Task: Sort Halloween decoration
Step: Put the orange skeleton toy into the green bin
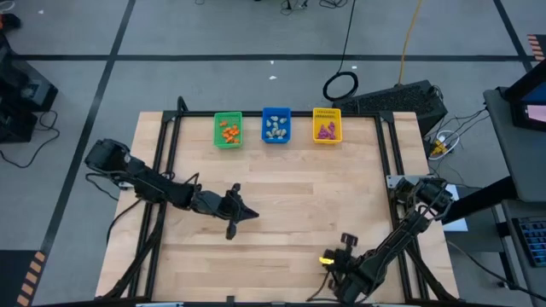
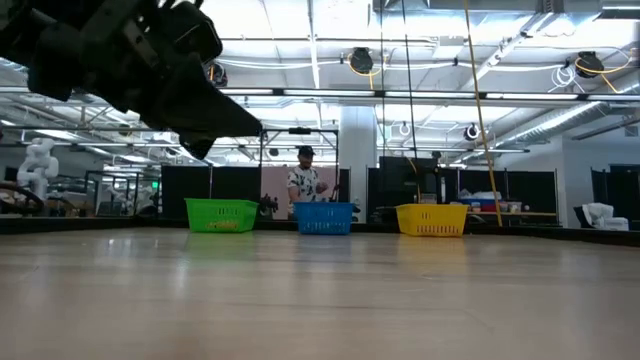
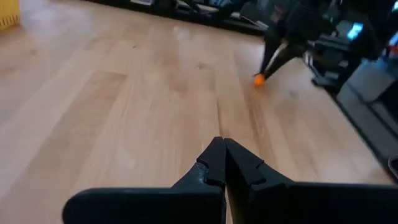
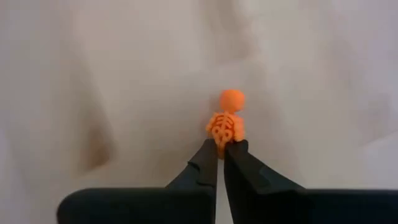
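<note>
Room: big workshop hall with ceiling lights, dark screens and cables on a grey floor; a person (image 2: 304, 178) stands far behind the table.
Table: pale wooden table (image 1: 281, 205) with a dark frame round it.
Bins: three small bins stand in a row along the far edge, green bin (image 1: 227, 130) on the left, blue bin (image 1: 275, 125) in the middle, yellow bin (image 1: 327, 125) on the right, apart from each other.
Sorted trinkets: orange trinkets (image 1: 229, 132) lie in the green bin, pale trinkets (image 1: 275, 128) in the blue one, purple trinkets (image 1: 325, 130) in the yellow one.
Orange skeleton: a tiny orange skeleton figure (image 4: 226, 121) with a round head sits at the near edge of the table, right of centre, well apart from the bins; from above it is hidden by the right gripper.
Right gripper: the right gripper (image 4: 221, 147) is low over the near edge, its two dark fingers drawn together on the lower end of the skeleton, head and ribs sticking out past the tips.
Left gripper: the left gripper (image 1: 252, 215) hovers above the left middle of the table, fingers pressed together with nothing between them, pointing towards the right arm.
</note>
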Robot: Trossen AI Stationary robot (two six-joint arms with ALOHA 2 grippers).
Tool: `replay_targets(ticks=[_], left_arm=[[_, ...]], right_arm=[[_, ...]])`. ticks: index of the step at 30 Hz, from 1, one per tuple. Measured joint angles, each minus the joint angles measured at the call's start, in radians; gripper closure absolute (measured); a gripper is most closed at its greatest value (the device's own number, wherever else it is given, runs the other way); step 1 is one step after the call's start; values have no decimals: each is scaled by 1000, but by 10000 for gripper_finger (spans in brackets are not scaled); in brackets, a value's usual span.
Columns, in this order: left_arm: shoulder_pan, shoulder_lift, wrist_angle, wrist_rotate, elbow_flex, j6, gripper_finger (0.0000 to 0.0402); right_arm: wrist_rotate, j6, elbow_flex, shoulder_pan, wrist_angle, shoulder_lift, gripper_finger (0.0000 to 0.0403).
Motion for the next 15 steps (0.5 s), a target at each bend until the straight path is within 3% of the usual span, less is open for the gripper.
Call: replay_targets(ticks=[8, 15], left_arm=[[19, 155, 59, 18, 86, -89, 390], [27, 294, 52, 41, 204, -90, 311]], right_arm=[[116, -133, -4, -90, -30, 6, 402], [212, -250, -4, -162, -4, 7, 402]])
